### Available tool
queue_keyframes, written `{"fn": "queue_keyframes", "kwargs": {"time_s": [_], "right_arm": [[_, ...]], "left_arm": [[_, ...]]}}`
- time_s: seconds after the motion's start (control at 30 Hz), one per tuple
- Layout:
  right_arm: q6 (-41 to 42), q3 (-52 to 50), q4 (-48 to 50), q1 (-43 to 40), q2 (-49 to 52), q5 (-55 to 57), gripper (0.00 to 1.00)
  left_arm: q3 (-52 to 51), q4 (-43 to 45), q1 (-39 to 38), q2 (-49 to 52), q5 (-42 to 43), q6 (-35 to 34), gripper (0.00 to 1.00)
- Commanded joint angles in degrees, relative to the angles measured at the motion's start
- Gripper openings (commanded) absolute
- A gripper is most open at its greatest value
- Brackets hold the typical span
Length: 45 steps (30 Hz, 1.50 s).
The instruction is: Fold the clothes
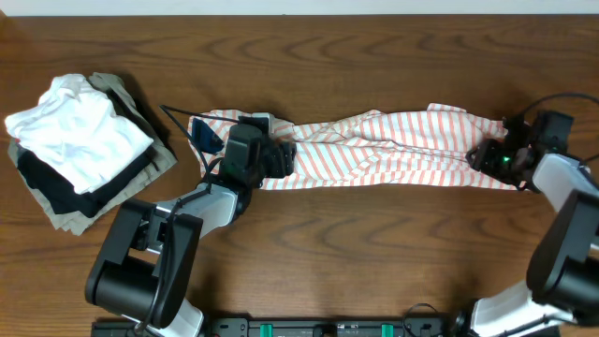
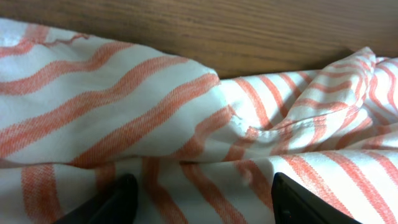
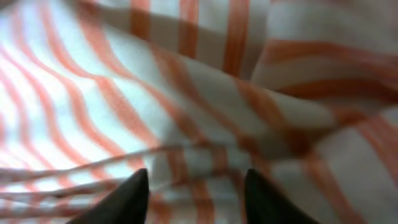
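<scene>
Left gripper (image 2: pixel 199 199): Closest to your left wrist camera are two dark fingertips (image 2: pixel 118 202), spread apart, with striped cloth lying between them. You cannot tell if they are pinching it yet.
Right gripper (image 3: pixel 196 196): Its two dark tips are spread too, pressed close over the cloth. You cannot tell if it has a hold.
Striped shirt (image 1: pixel 374 150): It lies stretched in a long, bunched band across the middle of the table (image 1: pixel 374 271), one arm at each end.
Pile of folded clothes (image 1: pixel 80 150): It sits well apart, at the far left side.
Step now: It looks like you are working at both ends of the shirt, though you cannot tell if the right end is held.
Next move: You likely need to close both hands on the cloth, then lift and spread it flat before folding.
</scene>
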Motion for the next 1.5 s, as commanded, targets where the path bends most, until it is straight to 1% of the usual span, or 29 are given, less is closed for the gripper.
{"fn": "queue_keyframes", "kwargs": {"time_s": [0.0, 0.07, 0.17, 0.3, 0.33, 0.43, 0.5, 0.57, 0.67, 0.77, 0.97, 1.27, 1.43, 1.47], "right_arm": [[-0.8, 3.5, -1.8, -2.3, -7.3, 2.3, 0.53], [-0.8, 3.5, -3.9, -3.9, -9.3, 3.7, 0.55], [-0.8, 3.4, -6.8, -6.4, -9.4, 4.2, 0.57], [-0.8, 2.6, -8.0, -10.1, -7.7, 5.6, 0.70], [-0.9, 2.6, -7.9, -10.8, -7.0, 5.6, 0.71], [-1.0, 2.6, -6.6, -12.5, -4.3, 5.6, 0.79], [-2.2, 2.6, -5.5, -13.5, -2.0, 5.5, 0.87], [-2.4, 2.6, -4.2, -14.0, 0.2, 5.1, 0.92], [-2.8, 2.6, -1.8, -14.1, 4.1, 3.2, 0.97], [-3.4, 2.6, 0.0, -14.1, 7.5, -0.8, 0.99], [-3.4, 2.6, 2.6, -13.0, 13.2, -9.9, 0.99], [-4.9, 2.6, 1.2, -10.0, 14.2, -11.1, 0.97], [-4.9, 2.6, 0.2, -8.0, 14.2, -10.9, 0.92], [-4.9, 2.6, 0.3, -7.7, 14.3, -10.7, 0.89]], "left_arm": [[0.5, -0.4, 0.2, -0.7, 0.5, 0.1, 0.69], [0.5, -0.3, 0.2, -0.7, 0.5, 0.0, 0.69], [0.5, -0.4, 0.2, -0.7, 0.5, 0.0, 0.70], [0.5, -0.3, 0.2, -0.7, 0.5, 0.0, 0.70], [0.5, -0.3, 0.2, -0.7, 0.5, 0.0, 0.69], [0.5, -0.4, 0.2, -0.7, 0.5, 0.0, 0.69], [0.5, -0.4, 0.2, -0.7, 0.5, 0.0, 0.69], [0.5, -0.4, 0.2, -0.7, 0.5, 0.0, 0.70], [0.5, -0.4, 0.2, -0.7, 0.5, 0.0, 0.69], [0.5, -0.4, 0.2, -0.7, 0.5, 0.0, 0.69], [0.5, -0.4, 0.2, -0.7, 0.5, 0.0, 0.69], [0.5, -0.3, 0.2, -0.7, 0.5, 0.0, 0.69], [0.5, -0.4, 0.2, -0.7, 0.5, 0.0, 0.69], [0.5, -0.4, 0.2, -0.7, 0.5, 0.0, 0.70]]}}
